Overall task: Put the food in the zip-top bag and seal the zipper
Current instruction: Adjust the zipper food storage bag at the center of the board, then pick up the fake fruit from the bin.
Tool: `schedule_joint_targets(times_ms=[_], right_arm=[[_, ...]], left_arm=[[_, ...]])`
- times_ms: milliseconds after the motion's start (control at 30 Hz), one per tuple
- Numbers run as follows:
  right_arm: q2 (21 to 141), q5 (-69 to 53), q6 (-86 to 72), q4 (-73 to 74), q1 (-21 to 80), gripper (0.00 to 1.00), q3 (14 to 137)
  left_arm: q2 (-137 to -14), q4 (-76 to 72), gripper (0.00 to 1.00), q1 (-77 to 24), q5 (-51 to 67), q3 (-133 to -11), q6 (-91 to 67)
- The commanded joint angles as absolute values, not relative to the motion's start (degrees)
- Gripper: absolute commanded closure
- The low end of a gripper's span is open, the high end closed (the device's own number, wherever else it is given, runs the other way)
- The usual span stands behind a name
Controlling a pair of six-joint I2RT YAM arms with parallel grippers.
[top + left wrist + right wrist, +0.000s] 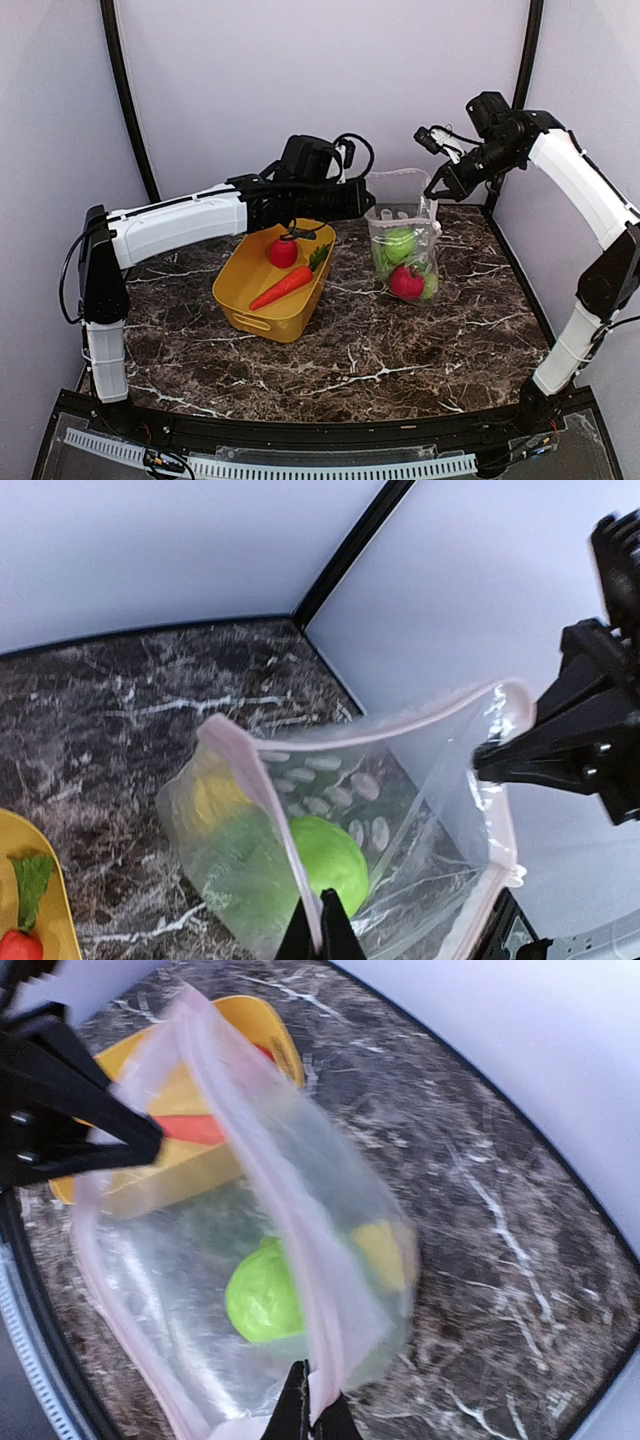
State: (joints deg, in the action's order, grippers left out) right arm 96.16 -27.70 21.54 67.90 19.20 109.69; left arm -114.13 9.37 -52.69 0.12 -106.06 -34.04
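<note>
The clear dotted zip-top bag (405,250) stands upright on the table, mouth open. It holds a green fruit (399,243), a red one (406,281) and a yellow lemon (210,795). My left gripper (370,205) is shut on the bag's left rim, pinching the pale zipper (250,770). My right gripper (433,193) is shut on the right rim, on the same strip (250,1130). A red apple (283,252), an orange carrot (283,287) and leafy greens (320,257) lie in the yellow tub.
The yellow tub (240,300) stands just left of the bag, under my left arm. Grey walls close the back and sides, with a black corner post (350,550) behind the bag. The dark marble table (400,350) extends in front.
</note>
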Motion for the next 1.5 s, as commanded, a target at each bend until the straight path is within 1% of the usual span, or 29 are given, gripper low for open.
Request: schedule_joint_targets(times_ms=[0,33,167,267,300,333,367,400,433,467,500,533,600,767,833,967,1233,1467], right_arm=[[93.08,-2.93,25.37,61.74,17.99,1.00,110.04],[92.41,-1.97,25.70,61.41,17.07,1.00,109.68],[90.45,-9.08,23.87,62.44,14.72,1.00,110.90],[90.37,-12.19,23.01,62.76,14.25,1.00,111.60],[90.60,-12.89,22.88,62.90,14.24,1.00,111.78],[90.92,-13.52,22.67,62.92,14.17,1.00,111.87],[91.46,-14.49,22.44,62.88,14.09,1.00,111.95],[91.77,-15.03,22.23,62.83,14.01,1.00,112.08],[92.61,-15.94,21.62,62.84,13.87,1.00,112.33],[93.34,-16.36,21.09,62.85,13.84,1.00,112.68],[93.98,-16.84,20.90,62.84,13.80,1.00,112.83],[94.40,-17.53,20.59,62.97,13.80,1.00,112.79],[94.99,-18.92,20.31,63.04,13.74,1.00,111.97],[93.32,-19.97,20.72,62.44,13.80,1.00,107.92],[91.65,-20.06,20.98,61.59,13.80,1.00,106.21],[88.29,-22.45,21.58,60.14,13.79,1.00,101.89],[84.29,-27.86,22.66,58.30,13.75,1.00,95.92],[84.19,-29.41,22.48,58.77,13.80,1.00,94.86]], left_arm=[[-110.21,4.92,0.99,-52.29,-3.83,-109.80,-29.21],[-110.34,4.88,0.99,-52.25,-4.42,-109.78,-28.95],[-112.94,4.71,0.99,-52.05,-4.40,-109.85,-29.83],[-115.62,3.54,0.99,-51.61,-2.60,-109.58,-31.59],[-116.22,2.69,0.96,-51.51,-1.53,-109.46,-31.75],[-116.38,2.27,0.88,-51.33,-0.94,-109.30,-31.60],[-116.50,1.64,0.82,-51.24,-0.37,-109.27,-31.36],[-116.44,1.52,0.71,-51.06,0.65,-109.43,-30.34],[-116.19,1.61,0.65,-50.93,1.68,-109.43,-29.58],[-115.97,1.82,0.54,-50.68,1.98,-109.34,-27.96],[-115.39,2.63,0.49,-50.52,2.25,-109.20,-27.16],[-115.04,3.16,0.42,-50.12,2.36,-108.69,-25.75],[-113.52,4.95,0.34,-49.33,3.15,-106.68,-23.83],[-106.87,9.29,0.30,-46.02,2.82,-97.17,-21.80],[-104.79,11.73,0.29,-42.70,1.91,-91.68,-22.27],[-102.61,17.11,0.27,-38.67,-3.51,-86.30,-21.64],[-104.96,23.07,0.29,-34.49,-7.05,-84.52,-22.86],[-109.98,22.84,0.25,-34.02,-7.22,-87.70,-21.69]])
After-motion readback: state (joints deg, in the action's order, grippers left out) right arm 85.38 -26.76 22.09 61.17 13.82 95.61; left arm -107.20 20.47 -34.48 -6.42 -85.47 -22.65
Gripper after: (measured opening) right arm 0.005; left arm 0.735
